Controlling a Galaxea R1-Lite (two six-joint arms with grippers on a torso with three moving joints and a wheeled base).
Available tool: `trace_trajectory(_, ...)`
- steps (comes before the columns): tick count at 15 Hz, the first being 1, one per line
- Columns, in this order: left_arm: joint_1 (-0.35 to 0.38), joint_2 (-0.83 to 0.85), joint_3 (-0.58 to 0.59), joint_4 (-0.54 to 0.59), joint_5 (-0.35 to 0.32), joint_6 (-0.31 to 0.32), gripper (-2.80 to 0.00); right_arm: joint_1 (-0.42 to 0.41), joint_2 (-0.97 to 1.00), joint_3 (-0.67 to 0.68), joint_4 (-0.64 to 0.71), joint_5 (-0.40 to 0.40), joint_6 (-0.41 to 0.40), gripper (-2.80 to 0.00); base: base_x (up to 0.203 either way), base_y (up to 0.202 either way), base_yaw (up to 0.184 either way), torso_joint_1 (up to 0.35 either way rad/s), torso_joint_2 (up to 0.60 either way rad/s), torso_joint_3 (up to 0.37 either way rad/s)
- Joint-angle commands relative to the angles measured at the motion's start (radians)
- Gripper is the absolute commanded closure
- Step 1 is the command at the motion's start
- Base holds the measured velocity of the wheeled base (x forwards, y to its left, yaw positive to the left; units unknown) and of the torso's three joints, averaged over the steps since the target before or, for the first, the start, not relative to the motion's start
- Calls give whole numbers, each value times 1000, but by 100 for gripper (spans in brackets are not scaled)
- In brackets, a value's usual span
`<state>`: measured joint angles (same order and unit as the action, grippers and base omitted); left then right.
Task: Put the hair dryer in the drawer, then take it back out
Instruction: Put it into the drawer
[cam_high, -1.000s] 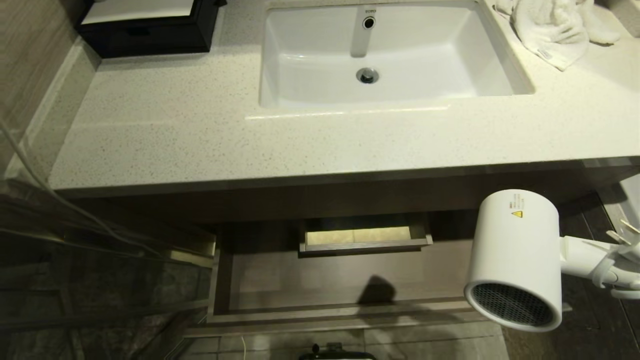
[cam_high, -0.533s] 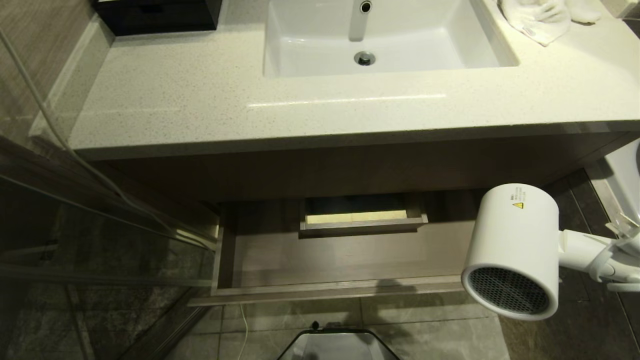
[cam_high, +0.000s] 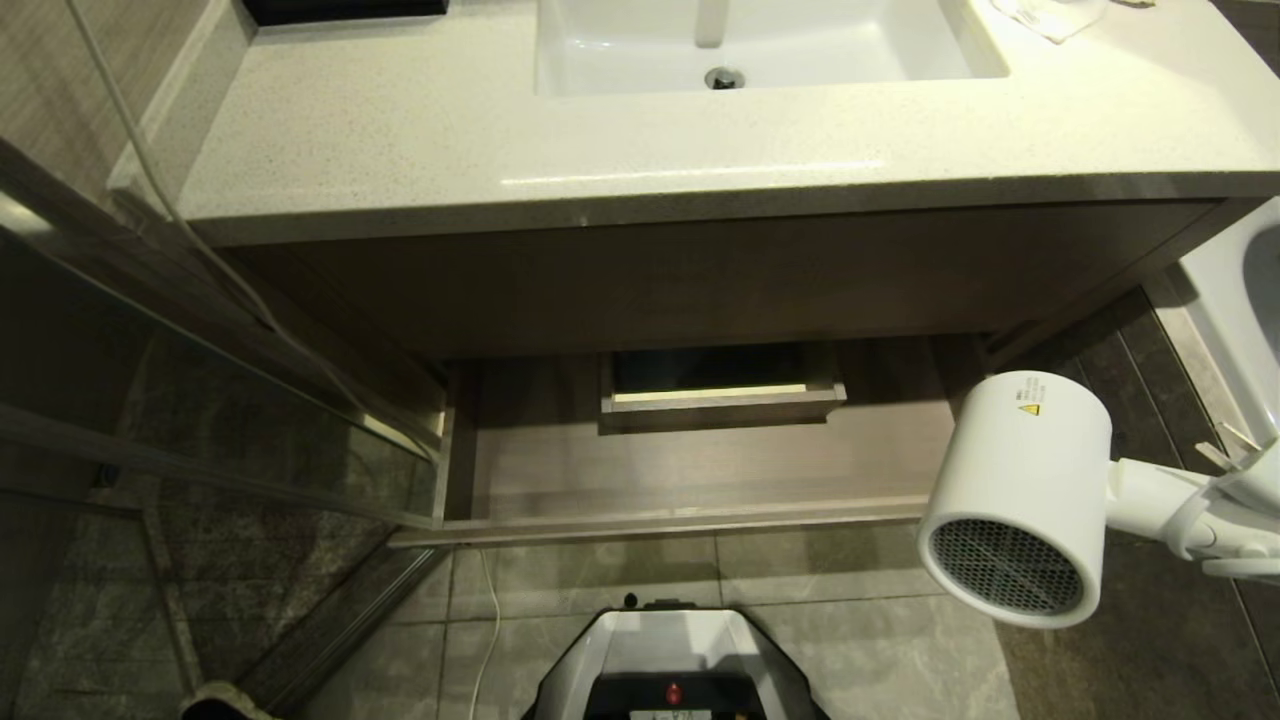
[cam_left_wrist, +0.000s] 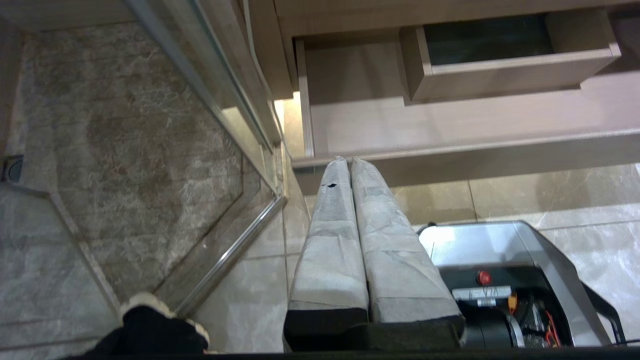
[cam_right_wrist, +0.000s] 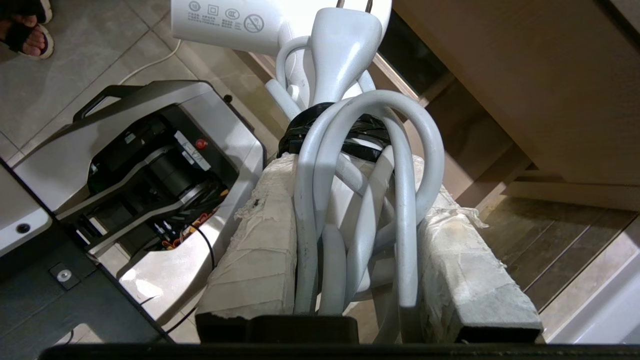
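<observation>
Bathroom vanity w/ pale counter (cam_high: 400, 120); below it the drawer (cam_high: 700, 480) stands open and holds nothing. Right gripper (cam_right_wrist: 350, 210) clamps the dryer (cam_high: 1020, 500) by handle and cord, in air just right of the drawer. Left gripper (cam_left_wrist: 350, 165) closed, parked. Step: putting in. Next: move dryer left, lower inside, let go.

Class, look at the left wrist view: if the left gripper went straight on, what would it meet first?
Probably the drawer's front edge; the left gripper, jaws shut, points at it, though depth is unclear.
</observation>
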<state>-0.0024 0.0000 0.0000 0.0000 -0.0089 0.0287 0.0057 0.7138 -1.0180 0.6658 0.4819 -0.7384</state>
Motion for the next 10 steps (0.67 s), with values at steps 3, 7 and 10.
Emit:
trace_trajectory(3,0,0,0,0,0,0,0,0,-4,21,-1,4,5,0,0,0,0,-249,157,-73)
trace_trajectory(7,-1,0,2,0,0,0,0,0,-14,39,-2,3,11,0,0,0,0,-201,334,111)
trace_trajectory(10,1,0,2,0,0,0,0,0,-16,54,-21,4,24,0,0,0,0,-211,358,146)
